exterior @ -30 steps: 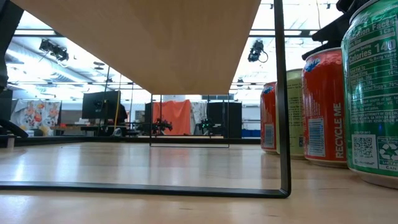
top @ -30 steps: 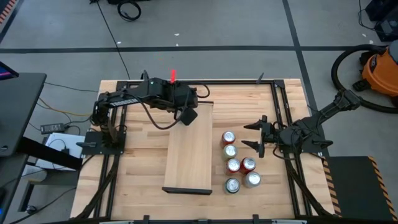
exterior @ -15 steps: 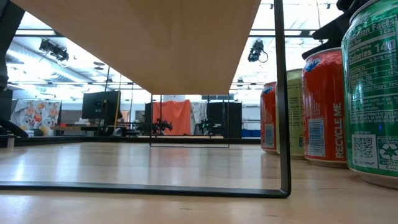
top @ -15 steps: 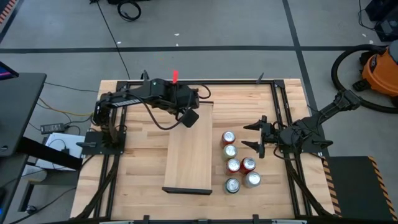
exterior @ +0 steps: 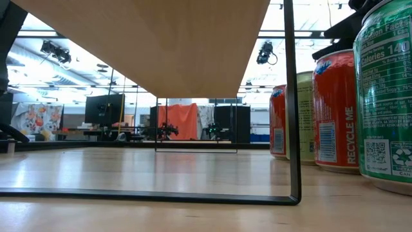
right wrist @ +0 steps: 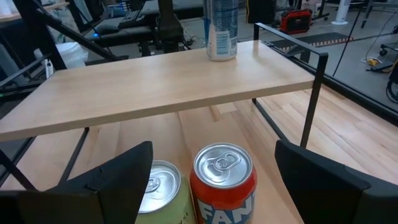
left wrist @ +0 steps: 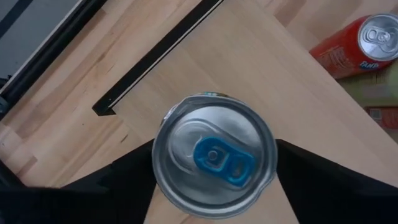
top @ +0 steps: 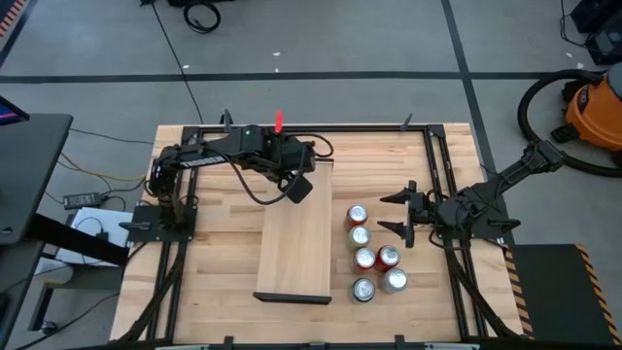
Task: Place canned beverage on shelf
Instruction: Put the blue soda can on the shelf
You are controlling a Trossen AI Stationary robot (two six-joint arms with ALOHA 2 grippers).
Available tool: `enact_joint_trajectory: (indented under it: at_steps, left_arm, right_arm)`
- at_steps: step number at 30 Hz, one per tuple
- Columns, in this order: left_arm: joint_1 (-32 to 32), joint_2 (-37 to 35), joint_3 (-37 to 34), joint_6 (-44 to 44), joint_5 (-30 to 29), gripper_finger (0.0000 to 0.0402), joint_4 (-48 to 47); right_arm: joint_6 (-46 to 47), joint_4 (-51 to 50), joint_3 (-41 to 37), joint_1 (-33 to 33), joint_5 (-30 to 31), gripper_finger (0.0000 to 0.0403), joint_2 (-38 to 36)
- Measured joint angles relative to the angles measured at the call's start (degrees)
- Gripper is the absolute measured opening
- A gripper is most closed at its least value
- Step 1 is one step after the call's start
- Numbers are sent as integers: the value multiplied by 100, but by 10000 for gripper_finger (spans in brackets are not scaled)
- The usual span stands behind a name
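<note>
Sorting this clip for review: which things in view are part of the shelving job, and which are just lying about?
Part of the job:
- shelf
- silver can standing on the shelf's far end, between the left gripper fingers
- six cans on the table beside the shelf
- right gripper, waiting open by those cans

Lying about:
- orange vacuum on the floor
- cables on the floor

High view: overhead, straight down on whole table w/ both arms; low view: tabletop level, under the shelf, cans close at right, room behind. Left wrist cam looks steeply down, very near a silver can on the shelf; right wrist cam faces level across the shelf, sharing that can w/ left wrist view
</note>
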Motion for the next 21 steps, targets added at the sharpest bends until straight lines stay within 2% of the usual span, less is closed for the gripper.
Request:
enact_joint_trajectory:
  at_steps: [9, 21]
  left_arm:
    - [0, -2, 7, 528, 5, 241, 34]
    - [-11, -2, 9, 2478, 9, 254, 20]
  right_arm:
    - [-28, -2, 0, 0, -8, 348, 0]
    - [-26, -2, 0, 0, -14, 348, 0]
